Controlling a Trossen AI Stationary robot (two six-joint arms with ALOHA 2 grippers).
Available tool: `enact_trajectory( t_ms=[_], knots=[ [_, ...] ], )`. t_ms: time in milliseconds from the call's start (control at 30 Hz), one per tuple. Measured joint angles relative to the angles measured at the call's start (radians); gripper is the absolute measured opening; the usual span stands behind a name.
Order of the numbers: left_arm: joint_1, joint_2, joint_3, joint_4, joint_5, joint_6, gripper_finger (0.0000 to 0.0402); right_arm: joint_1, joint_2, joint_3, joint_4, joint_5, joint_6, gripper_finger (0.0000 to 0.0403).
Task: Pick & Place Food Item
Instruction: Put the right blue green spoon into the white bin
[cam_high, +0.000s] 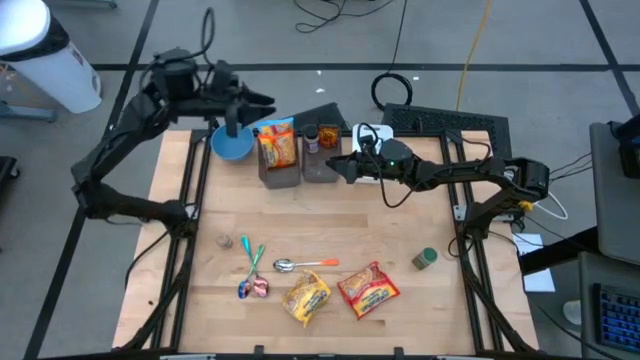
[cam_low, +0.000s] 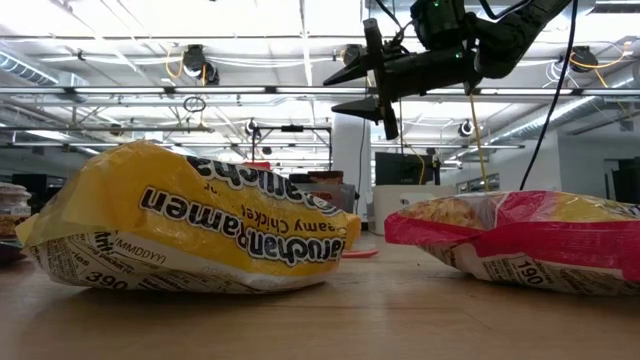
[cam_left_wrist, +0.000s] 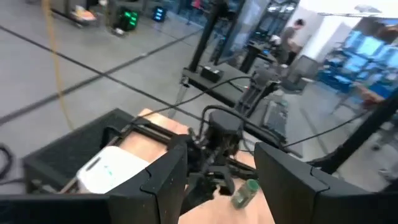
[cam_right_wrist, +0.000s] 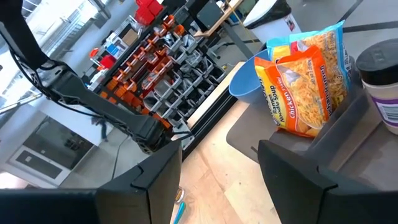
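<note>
An orange chicken noodle soup packet (cam_high: 278, 146) (cam_right_wrist: 298, 87) stands upright in a grey bin (cam_high: 281, 176) at the far middle of the table. A yellow ramen pack (cam_high: 307, 297) (cam_low: 190, 235) and a red ramen pack (cam_high: 368, 288) (cam_low: 520, 240) lie flat near the table's near edge. My left gripper (cam_high: 262, 100) (cam_left_wrist: 217, 168) hovers open and empty above the far left, beside a blue bowl (cam_high: 230, 145). My right gripper (cam_high: 332, 167) (cam_right_wrist: 217, 155) (cam_low: 345, 88) hangs level and open, empty, just right of the bins, pointing toward the table's left.
A second grey bin (cam_high: 322, 170) holds a dark-lidded jar (cam_right_wrist: 382, 81). An orange-handled spoon (cam_high: 300, 264), teal utensils (cam_high: 250, 256), a small green jar (cam_high: 425, 258) and a white cutting board lie about. Bare wood shows mid-table.
</note>
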Motion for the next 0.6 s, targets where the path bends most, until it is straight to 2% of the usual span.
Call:
enact_trajectory(
  t_ms=[133,267,367,467,600],
  knots=[
    [-0.036,-0.051,-0.021,-0.084,-0.074,0.024,0.0198,0.0,0.0,0.0,0.0,0.0,-0.005,0.0208],
    [-0.081,-0.114,-0.132,-0.04,-0.092,0.005,0.0198,0.0,0.0,0.0,0.0,0.0,0.016,0.0208],
    [-0.108,-0.17,-0.275,0.161,-0.145,-0.067,0.0198,0.0,0.0,0.0,0.0,-0.003,0.057,0.0208],
    [-0.127,-0.236,-0.436,0.37,-0.156,-0.154,0.0198,0.003,0.0,0.0,0.005,-0.003,0.086,0.0208],
    [-0.16,-0.347,-0.634,0.496,-0.196,-0.268,0.0198,-0.01,0.0,0.0,0.027,-0.001,0.084,0.0208]
  ],
)
